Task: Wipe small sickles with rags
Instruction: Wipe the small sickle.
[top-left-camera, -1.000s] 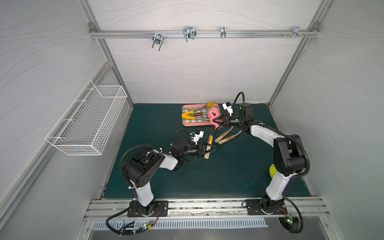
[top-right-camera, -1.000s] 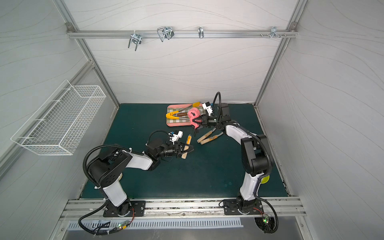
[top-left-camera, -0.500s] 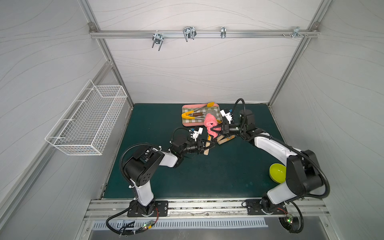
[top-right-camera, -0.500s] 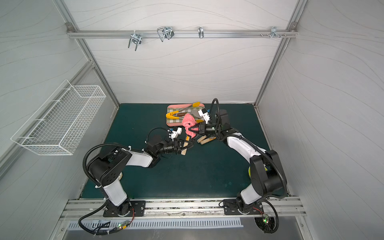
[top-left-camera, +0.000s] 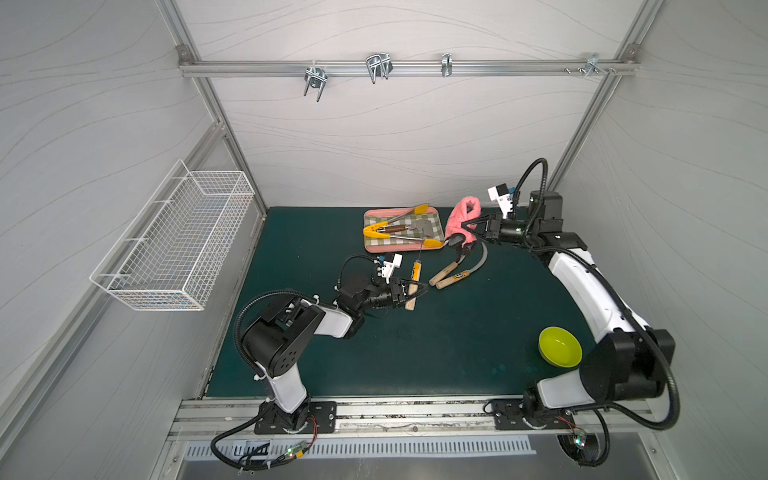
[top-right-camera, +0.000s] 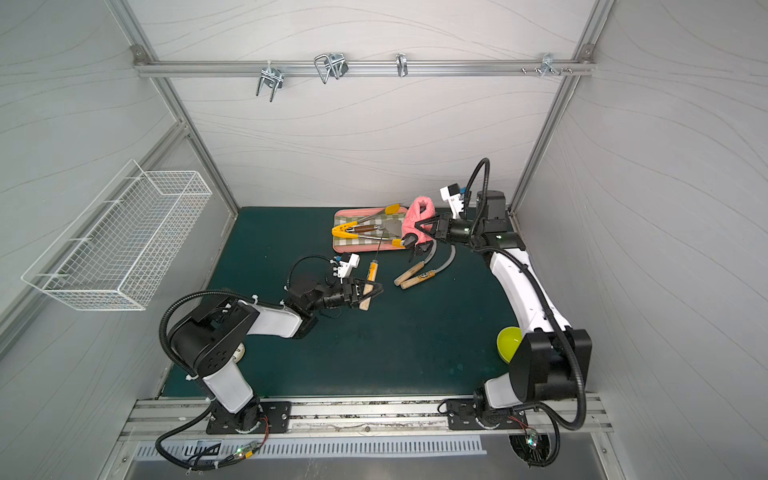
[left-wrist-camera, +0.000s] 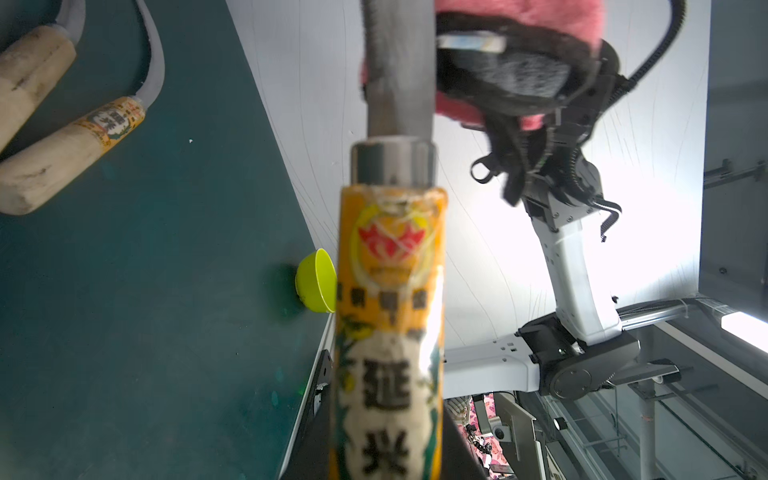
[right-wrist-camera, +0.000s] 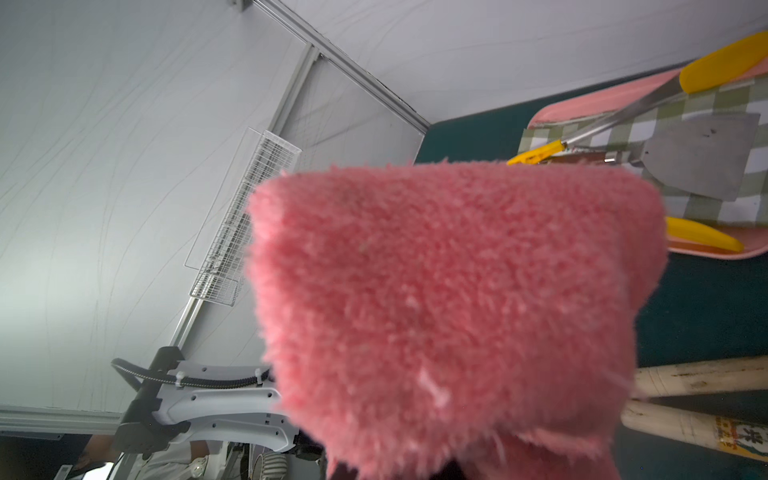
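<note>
My left gripper (top-left-camera: 415, 289) clamped on a pale wooden-handled, orange-banded sickle (top-left-camera: 417, 272), grey blade pointing at the pink-rimmed checked tray (top-left-camera: 386, 250). My right gripper (top-left-camera: 467, 227) pinches the pink fuzzy rag (top-left-camera: 463, 212) beside that tray, which holds yellow-tipped tongs (top-left-camera: 376, 230) and a brown-handled spatula (top-left-camera: 413, 226). Two more sickles (top-left-camera: 451, 277) lie near it.

Robot test cell in a lab. White panel walls (top-left-camera: 395, 137) box in a dark green mat (top-left-camera: 436, 345), w/ aluminium frame posts (top-left-camera: 219, 124) at the corners & a cross rail (top-left-camera: 498, 67) carrying metal hooks (top-left-camera: 377, 66). Black-and-white left arm (top-left-camera: 328, 322) & right arm (top-left-camera: 582, 282) are bolted to an aluminium base rail (top-left-camera: 415, 409) at the front; cables (top-left-camera: 213, 444) & a small circuit board (top-left-camera: 297, 448) w/ lit LED lie below it. White wire basket (top-left-camera: 174, 241) hangs on a side wall. Left wrist view: strip light (left-wrist-camera: 744, 328) beyond the cell's open front.
</note>
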